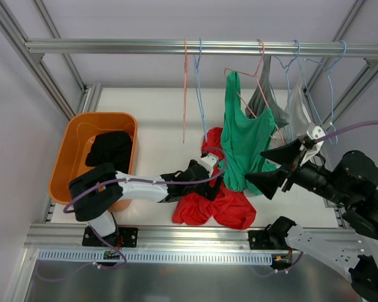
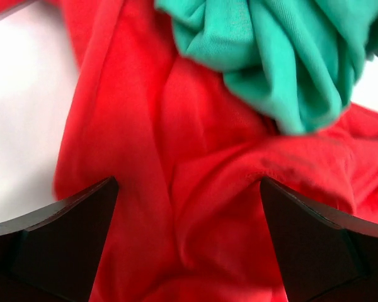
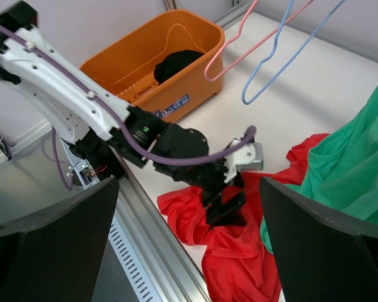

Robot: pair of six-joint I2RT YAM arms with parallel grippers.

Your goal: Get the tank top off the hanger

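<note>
1. Nearest us, the right gripper [image 1: 255, 167] is standing wide open and empty; the green tank top [image 1: 242, 141] is hanging at its fingertips from the pink hanger [image 1: 259, 69].
2. We are seeing the left gripper [image 3: 223, 211], also open, hovering low over a red garment [image 1: 223, 211] under the tank top's hem.
3. We are judging that a downward tug may snag a strap, swing the hanger, or catch red cloth.
4. Below both grippers the white table [image 1: 157, 119] is lying; above, the rail [image 1: 113, 46]; beyond the left gripper, an orange basket [image 1: 66, 157].
</note>
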